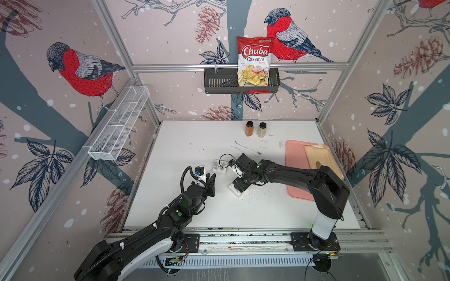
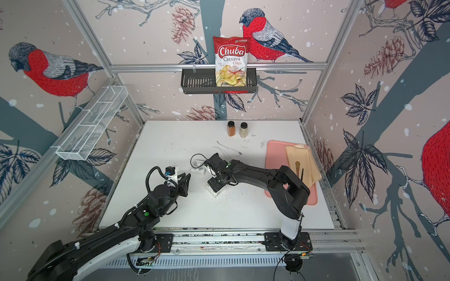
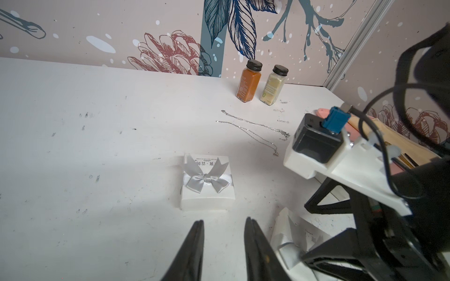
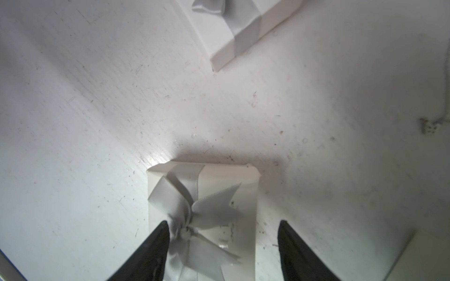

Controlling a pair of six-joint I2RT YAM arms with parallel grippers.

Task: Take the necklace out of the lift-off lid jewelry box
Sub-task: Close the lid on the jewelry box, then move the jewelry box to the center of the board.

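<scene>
Right gripper [image 4: 222,221] stood spread wide over bow-topped jewelry box [image 4: 226,177], seemingly not clamping it, left gripper [image 3: 224,220] hung parted and empty, necklace [image 3: 276,152] lay on table [image 3: 97,146]

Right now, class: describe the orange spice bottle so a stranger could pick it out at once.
Find the Chuba cassava chips bag in the black basket on the back wall. Below it, near the white table's back edge, two black-capped spice bottles stand side by side. The target bottle holds orange-brown powder; the neighbour bottle, nearer the pink tray, holds pale beige.
</scene>
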